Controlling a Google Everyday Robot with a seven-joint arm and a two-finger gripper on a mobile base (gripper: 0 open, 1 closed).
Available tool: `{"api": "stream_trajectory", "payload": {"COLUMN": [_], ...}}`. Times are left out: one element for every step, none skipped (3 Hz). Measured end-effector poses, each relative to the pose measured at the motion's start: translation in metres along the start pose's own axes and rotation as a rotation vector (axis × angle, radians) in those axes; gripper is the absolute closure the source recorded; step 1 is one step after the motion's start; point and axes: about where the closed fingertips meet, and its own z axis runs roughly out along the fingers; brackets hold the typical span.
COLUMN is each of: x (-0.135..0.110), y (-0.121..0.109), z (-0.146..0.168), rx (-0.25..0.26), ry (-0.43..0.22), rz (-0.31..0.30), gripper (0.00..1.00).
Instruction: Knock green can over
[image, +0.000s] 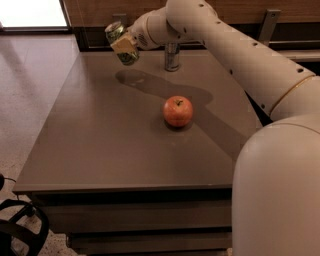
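The green can has a mottled green-and-white body and a silver rim. It hangs tilted in the air above the far left part of the table, and its shadow falls on the tabletop below. My gripper is shut around the can's middle, with a tan finger pad across its side. The white arm reaches in from the right.
A slimmer silver-and-blue can stands upright at the far edge, just right of the gripper. A red apple sits near the table's middle. A black chair base is on the floor at the lower left.
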Motion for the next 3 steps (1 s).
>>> {"api": "stream_trajectory", "payload": {"x": [0.002,0.011,0.026], "y": [-0.001,0.005,0.014], "z": [-0.009,-0.015,-0.017], "rx": [-0.025,-0.066,-0.103], "ry": [0.14,0.245,0.344], "rz": [-0.061,-0.083,-0.093], "gripper": [1.0,1.0,1.0]}}
